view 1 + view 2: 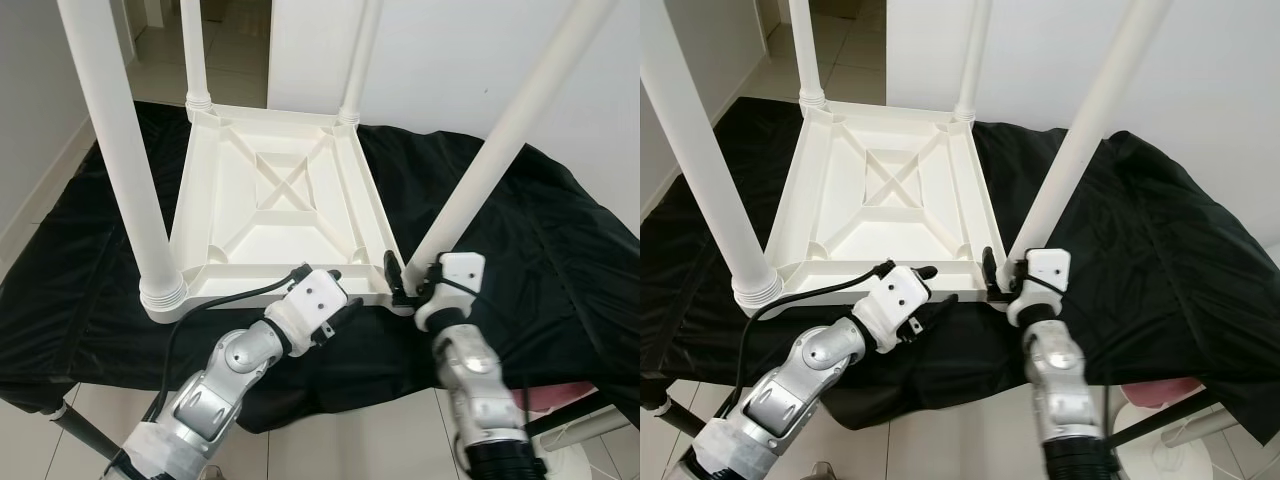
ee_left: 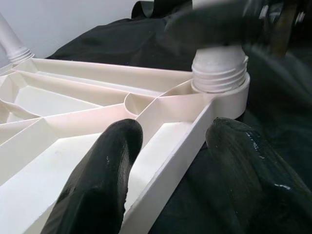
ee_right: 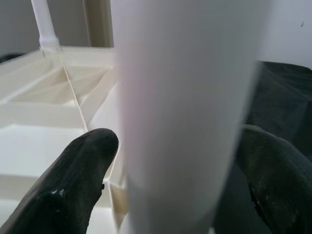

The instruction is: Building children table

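A white plastic children's table (image 1: 290, 190) lies upside down on a black cloth. Three of its legs stand upright: one at the near left (image 1: 120, 150) and two at the far corners (image 1: 195, 50). The fourth leg (image 1: 500, 150) leans out to the right from the near right corner socket (image 2: 219, 78). My right gripper (image 1: 408, 285) is open around this leg just above its base, one finger (image 3: 78, 180) on each side. My left gripper (image 2: 170, 146) is open and straddles the table's near rim (image 2: 165, 170), one finger inside the frame and one outside.
The black cloth (image 1: 540, 230) covers a low stand and hangs over its near edge. A white wall rises behind, with a tiled doorway at the far left. A pink object (image 1: 560, 400) and a stand leg (image 1: 80, 430) are on the floor near my arms.
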